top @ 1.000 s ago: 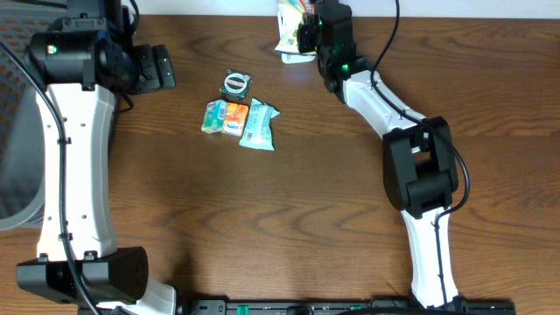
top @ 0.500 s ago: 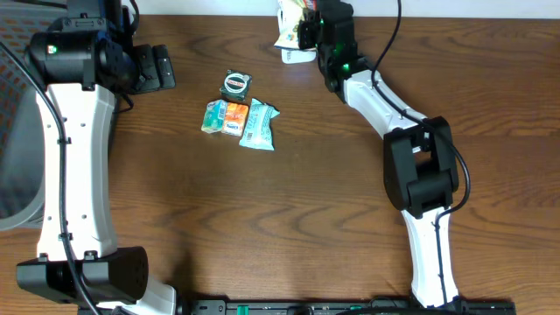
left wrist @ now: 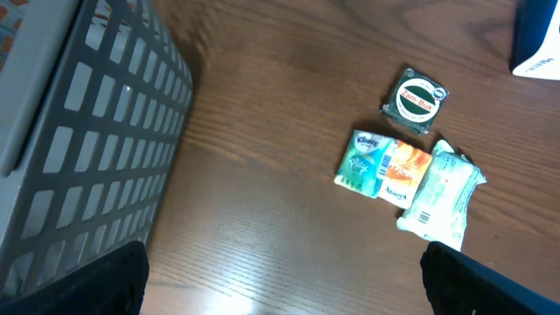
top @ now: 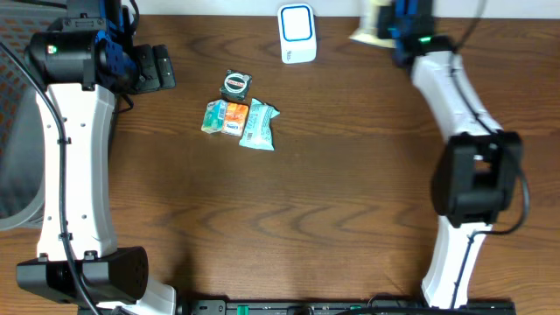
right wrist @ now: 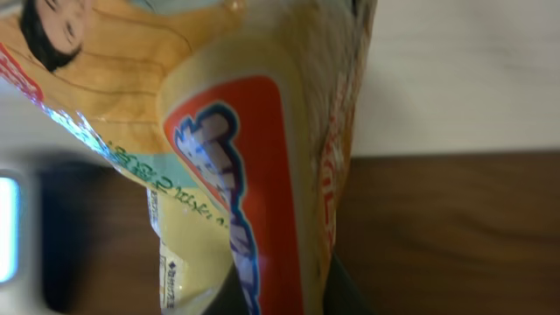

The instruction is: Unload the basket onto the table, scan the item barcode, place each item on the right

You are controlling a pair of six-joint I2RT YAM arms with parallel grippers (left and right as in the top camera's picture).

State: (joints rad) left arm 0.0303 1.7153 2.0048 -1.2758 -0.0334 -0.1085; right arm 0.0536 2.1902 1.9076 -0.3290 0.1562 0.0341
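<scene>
Setting: brown wooden table [top: 289, 219], seen from overhead, two arms at its sides.
Task item: snack packet [right wrist: 219, 175], yellow with an orange-red label and a printed face at one end; held off the table at about 1 o'clock of the overhead view, by the far edge.
Right gripper [top: 404, 26]: clenched on the snack packet; the fingers were almost wholly hidden behind it in the wrist view.
Scanner [top: 297, 33]: white unit with a blue-outlined face, standing at 12 o'clock of the table, at 9 o'clock of the held packet and apart from it.
Left gripper [top: 162, 68]: released, jaws spread wide, nothing between them; at about 10 o'clock of the table.
Dark packet [left wrist: 415, 100]: square, round green-and-white label; lying at 12 o'clock of the small cluster.
Tissue packs [left wrist: 382, 164]: one green, one orange, side by side and touching.
Pale teal pack [left wrist: 440, 195]: at 3 o'clock of the tissue packs, touching them.
Basket [left wrist: 87, 131]: grey, slotted walls, at 9 o'clock on the table, at the view's left edge.
</scene>
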